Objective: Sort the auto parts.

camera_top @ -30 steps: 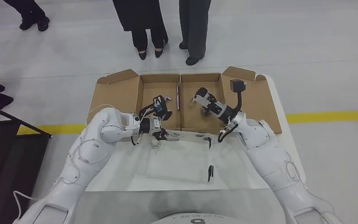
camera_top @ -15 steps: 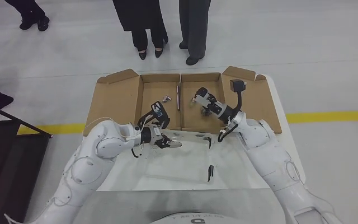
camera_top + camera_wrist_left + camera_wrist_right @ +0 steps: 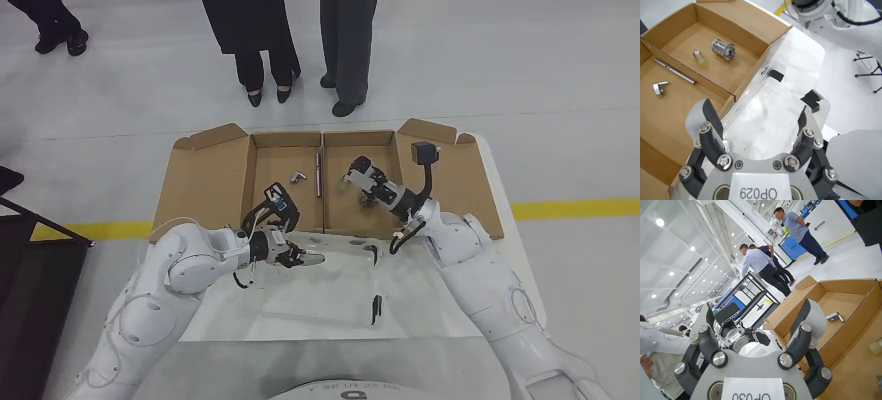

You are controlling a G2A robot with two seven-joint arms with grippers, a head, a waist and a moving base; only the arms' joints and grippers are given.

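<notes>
From the top view, a cardboard box (image 3: 265,178) with two compartments side by side stands at the 12 o'clock end of the white table (image 3: 410,300), its flaps folded outward. A clear plastic tray (image 3: 320,295) lies just at the box's 6 o'clock side, close against its near wall. Two black foam blocks (image 3: 776,74) sit along the tray's 3 o'clock edge.

The left gripper (image 3: 755,106) hangs over the tray's 11 o'clock corner, close by the box wall. Its claw is released: the two ribbed fingers stand wide apart, with nothing between them but the tray below.

The right gripper (image 3: 757,306) hovers over the 3 o'clock compartment of the box. Its claw is likewise released, the fingers spread and holding nothing.

Four parts lie in the box. In the 9 o'clock compartment a steel rod (image 3: 318,172) lies beside the partition, running from 12 to 6 o'clock. An L-shaped bracket (image 3: 297,177) rests just at the rod's 9 o'clock side, apart from it. In the 3 o'clock compartment, as the left wrist view shows, a ribbed metal cylinder (image 3: 723,49) lies on its side. A yellowish capsule-shaped part (image 3: 700,58) lies near it, closer to the partition than the cylinder and touching neither. All four parts rest on the cardboard floor, none in contact with a gripper.
</notes>
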